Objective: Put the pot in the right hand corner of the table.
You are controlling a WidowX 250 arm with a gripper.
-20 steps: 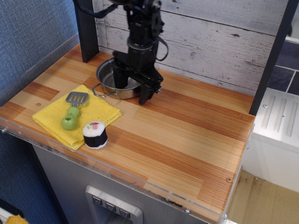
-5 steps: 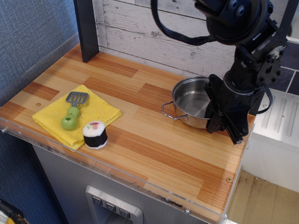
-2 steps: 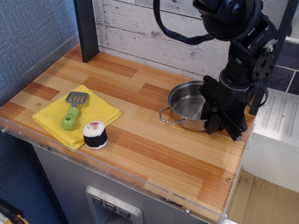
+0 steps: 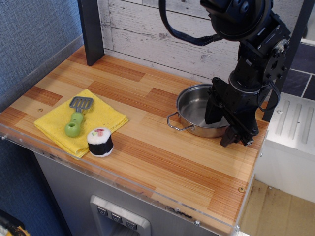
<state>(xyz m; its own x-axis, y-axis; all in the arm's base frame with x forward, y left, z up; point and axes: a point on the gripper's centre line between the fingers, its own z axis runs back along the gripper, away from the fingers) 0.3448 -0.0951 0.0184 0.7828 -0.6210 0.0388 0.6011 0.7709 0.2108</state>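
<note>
The shiny steel pot (image 4: 194,109) sits on the striped wooden table (image 4: 162,162) near its far right corner, with one wire handle pointing to the front left. My black gripper (image 4: 225,125) stands over the pot's right rim. One finger is inside the pot and the other is outside it on the right. The jaws stand wide apart and do not pinch the rim, so the gripper is open. The pot's right rim and right handle are hidden behind the gripper.
A yellow cloth (image 4: 78,120) lies at the front left with a green-handled spatula (image 4: 76,118) on it. A sushi toy (image 4: 100,141) stands at the cloth's front edge. A dark post (image 4: 91,29) stands at the back left. A white plank wall runs along the back.
The pot was carried from the back left to the far right of the table. In the last half second the jaws spread apart and let go of the pot's rim.
</note>
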